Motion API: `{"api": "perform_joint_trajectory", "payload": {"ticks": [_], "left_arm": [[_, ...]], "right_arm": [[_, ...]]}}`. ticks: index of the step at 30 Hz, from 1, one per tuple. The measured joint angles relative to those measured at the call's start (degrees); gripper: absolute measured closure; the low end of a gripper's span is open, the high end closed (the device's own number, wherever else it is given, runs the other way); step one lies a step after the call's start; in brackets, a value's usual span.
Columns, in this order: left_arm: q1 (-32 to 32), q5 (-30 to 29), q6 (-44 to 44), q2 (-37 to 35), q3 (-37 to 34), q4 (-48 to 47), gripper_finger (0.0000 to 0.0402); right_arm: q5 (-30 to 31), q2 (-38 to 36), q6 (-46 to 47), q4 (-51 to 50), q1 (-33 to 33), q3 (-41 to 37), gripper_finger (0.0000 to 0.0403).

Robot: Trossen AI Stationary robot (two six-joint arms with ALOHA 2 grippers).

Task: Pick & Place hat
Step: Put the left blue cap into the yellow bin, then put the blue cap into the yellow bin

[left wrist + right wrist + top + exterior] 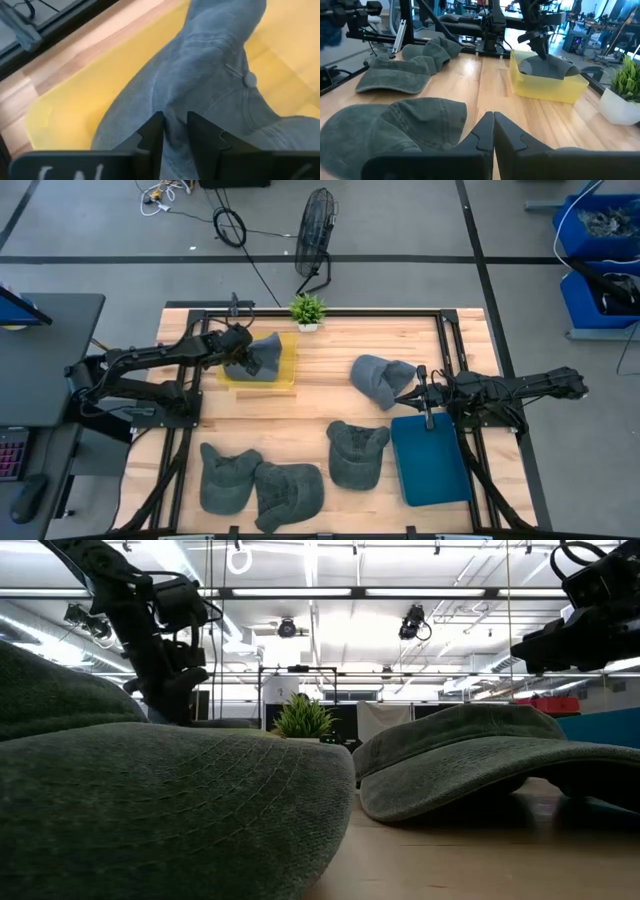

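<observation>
The left pincer (243, 358) was down in the yellow bin (287, 376) at the far left of the desk (320, 405), fingers narrowed on a fold of the grey hat (262, 357), so the hat sat right under it, draped in the bin with its crown button up beside the fingers in the left wrist view. That pinch (175, 135) was loosening: cloth bunched between the two dark fingers (152, 135), a small gap showing. By the look of things the placing was nearly done, and the coming move would turn on opening further straight above the bin so the hat dropped inside the walls. The right pincer (412, 393) waited at the right side, its tips pressed together on nothing, just beside a second hat (377, 379) lying towards the middle of the desk from it, and over the edge of the blue tray (430, 462). Three more hats (262, 483) lay along the near edge, nearer the right arm for the one in the middle (356, 453).
</observation>
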Motion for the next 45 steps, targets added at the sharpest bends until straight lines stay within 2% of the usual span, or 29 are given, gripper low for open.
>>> {"api": "perform_joint_trajectory", "payload": {"ticks": [4,7,13,18,23,27,31,34,38,41,45], "left_arm": [[0.0,-0.8,2.3,0.0,0.6,1.0,0.0292],[0.0,-3.3,3.0,0.0,2.8,1.0,0.0290],[0.0,-6.1,6.0,0.0,8.7,0.9,0.0290],[0.0,-6.3,9.8,0.0,9.9,6.7,0.0289],[0.0,-6.3,10.4,0.0,9.7,8.7,0.0289],[0.0,-6.2,10.5,0.0,9.7,8.0,0.0289],[0.0,-6.2,10.5,0.0,9.7,8.0,0.0289],[0.0,-6.2,10.5,0.0,9.7,8.0,0.0289],[0.0,-6.2,10.5,0.0,9.7,8.0,0.0289],[0.0,-6.2,9.9,0.0,9.7,8.0,0.0289],[0.0,-6.2,9.9,0.0,9.7,8.0,0.0289]], "right_arm": [[2.1,0.0,-3.9,1.0,0.0,0.0,0.0393],[5.7,0.0,-1.6,2.9,0.0,0.0,0.0393],[6.8,0.0,0.4,3.5,0.0,0.0,0.0393],[13.9,0.0,3.9,9.2,0.0,0.0,0.0393],[17.5,0.0,-1.1,14.6,0.0,0.0,0.0393],[18.0,0.0,-4.4,15.9,0.0,0.0,0.0393],[17.9,0.2,-7.9,22.6,0.0,0.4,0.0393],[17.1,0.9,-14.7,26.8,0.0,3.9,0.0393],[15.9,5.4,-18.8,22.1,0.0,12.3,0.0393],[15.5,13.0,-18.3,15.6,0.0,20.3,0.0393],[15.4,27.2,-15.8,6.4,0.0,31.1,0.0385]]}}
